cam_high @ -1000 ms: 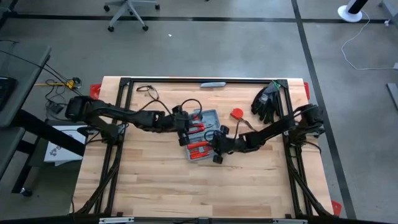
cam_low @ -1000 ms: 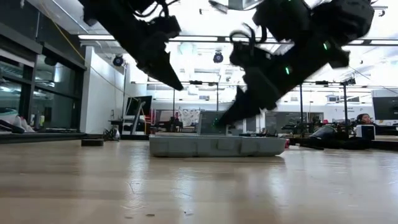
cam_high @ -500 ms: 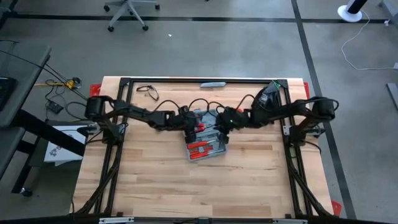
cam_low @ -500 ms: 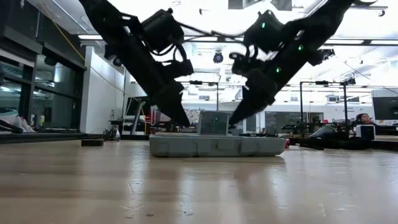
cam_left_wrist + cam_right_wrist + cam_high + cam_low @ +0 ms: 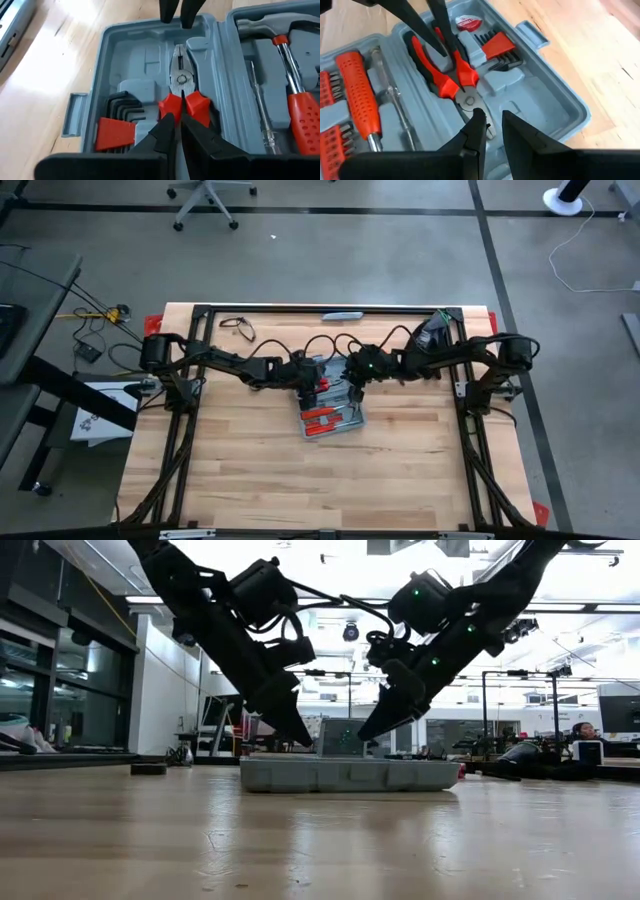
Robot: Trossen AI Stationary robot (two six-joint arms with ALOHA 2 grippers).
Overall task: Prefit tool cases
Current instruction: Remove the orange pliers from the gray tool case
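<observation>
**Pliers seated, 2 grippers close over the open case**

We judge the main risk to be a snag on the way out: both grippers hang just above the same red-handled pliers (image 5: 181, 95), and if either lifts with a fingertip caught on a handle, the tool could be tipped out of its moulded slot. The 2 arms also meet over 1 half of the case, so a careless move could knock them together or shove the case across the table (image 5: 250, 460).

The tool case (image 5: 333, 405) lies open and flat near the middle of the table, with pliers, hex keys (image 5: 117, 122) and a red-handled screwdriver (image 5: 292, 100) sitting in its slots.

The left gripper (image 5: 179, 131) has its fingers a narrow gap apart, right over the pliers' handles; we see nothing clamped between them. The right gripper (image 5: 490, 125) has its fingers slightly apart above the pliers' nose, holding nothing.
</observation>
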